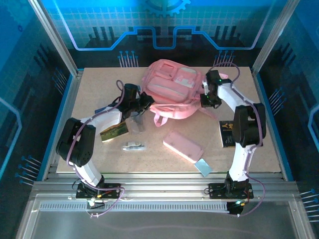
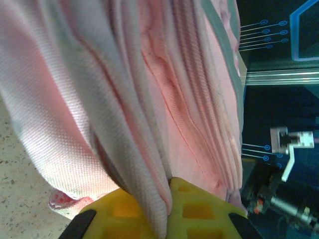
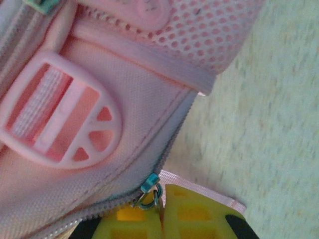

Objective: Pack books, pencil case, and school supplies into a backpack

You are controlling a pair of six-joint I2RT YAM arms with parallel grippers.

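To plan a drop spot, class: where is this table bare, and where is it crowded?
Bare: the far-left corner of the table, beside the backpack; the near strip between pen and table edge. Crowded: the middle, where book, clear packet, pen and pencil case lie close.

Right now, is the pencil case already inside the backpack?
No, the pencil case lies flat on the table, out in front of the backpack.

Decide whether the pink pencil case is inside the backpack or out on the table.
Out. The pencil case lies flat on the table, on the near side of the backpack and apart from it.
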